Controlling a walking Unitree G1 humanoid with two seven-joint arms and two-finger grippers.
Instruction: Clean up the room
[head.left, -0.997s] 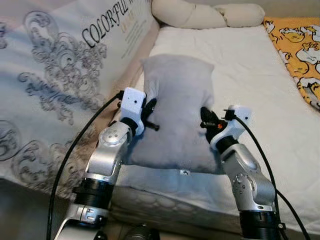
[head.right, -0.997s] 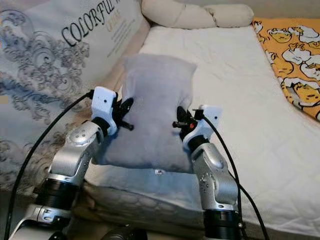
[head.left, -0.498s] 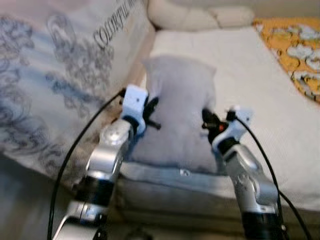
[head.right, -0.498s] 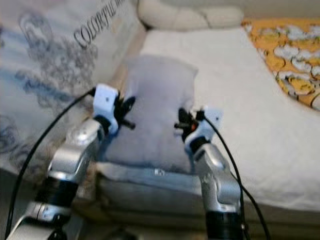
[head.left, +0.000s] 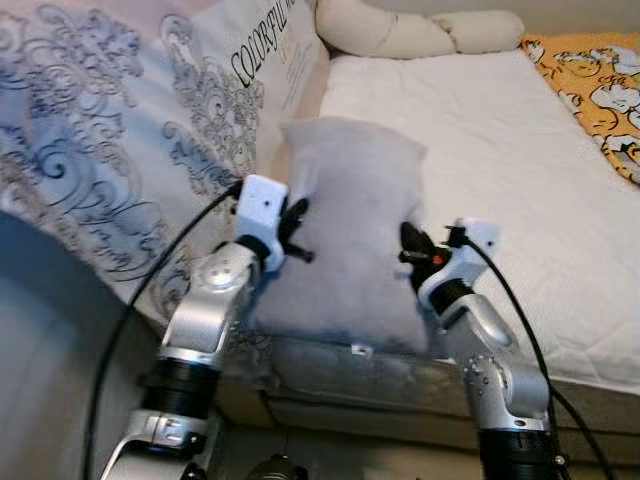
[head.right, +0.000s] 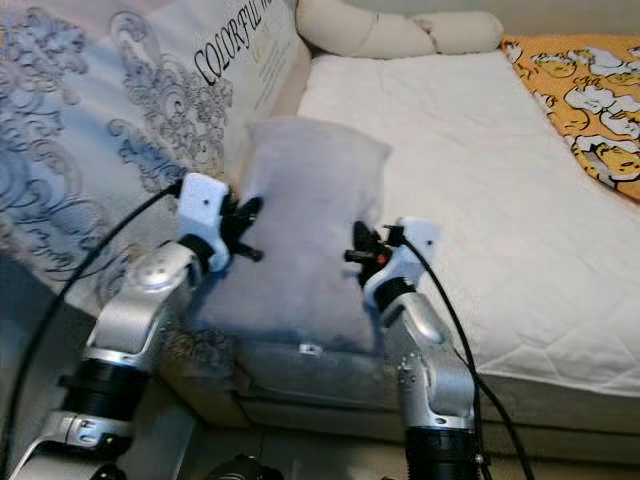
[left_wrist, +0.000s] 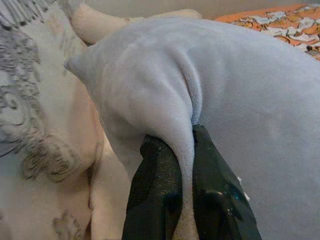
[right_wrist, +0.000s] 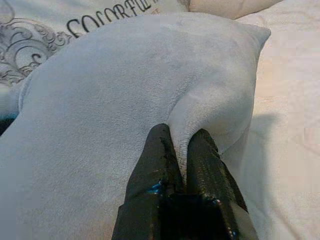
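Observation:
A grey pillow (head.left: 352, 225) hangs between my two arms over the near edge of the bed. My left gripper (head.left: 297, 222) is shut on a fold of its left edge, and the black fingers (left_wrist: 165, 185) pinch that fabric in the left wrist view. On the opposite edge my right gripper (head.left: 408, 245) is shut on another fold, with its fingers (right_wrist: 170, 165) squeezing the cloth. The pillow (right_wrist: 115, 105) stands roughly upright, its lower end near the mattress edge (head.right: 310, 350).
The white mattress (head.left: 500, 130) stretches ahead and to the right. A patterned quilt with "COLORFUL" lettering (head.left: 130, 170) is piled on the left. Cream pillows (head.left: 420, 30) lie at the far end. An orange cartoon-print blanket (head.left: 600, 80) sits far right.
The camera has pulled back and shifted, so the bed edge and grey floor show more. Both grippers still hold the pillow in the same way.

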